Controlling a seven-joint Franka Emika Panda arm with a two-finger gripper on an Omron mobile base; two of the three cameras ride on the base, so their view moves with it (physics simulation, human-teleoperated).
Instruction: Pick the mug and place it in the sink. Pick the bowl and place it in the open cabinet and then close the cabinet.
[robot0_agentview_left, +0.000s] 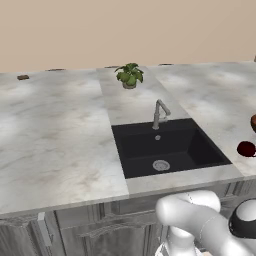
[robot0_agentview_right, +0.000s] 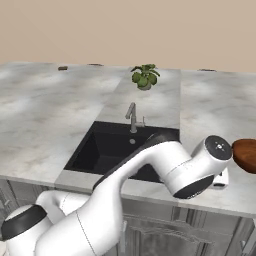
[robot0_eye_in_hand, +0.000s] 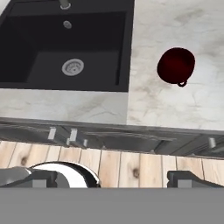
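The small dark red mug (robot0_eye_in_hand: 176, 65) stands on the grey marble counter to the right of the black sink (robot0_eye_in_hand: 26, 48). My gripper (robot0_eye_in_hand: 116, 178) is open and holds nothing. It hangs over the counter's front edge, short of the mug and a little to its left. In the left base view the mug (robot0_agentview_left: 246, 149) sits at the right edge, right of the sink (robot0_agentview_left: 190, 145), with a sliver of the brown bowl (robot0_agentview_left: 254, 121) behind it. The bowl (robot0_agentview_right: 245, 155) lies right of my wrist. My arm hides the mug and part of the sink (robot0_agentview_right: 95, 150) there. The cabinet is in view.
A slim silver faucet (robot0_agentview_left: 159, 112) rises behind the basin, and a potted plant (robot0_agentview_left: 130, 75) stands further back. A small brown object (robot0_agentview_left: 23, 77) lies at the far left of the counter. Under-counter cabinet fronts (robot0_eye_in_hand: 109, 140) and wooden floor (robot0_eye_in_hand: 131, 164) are below the hand.
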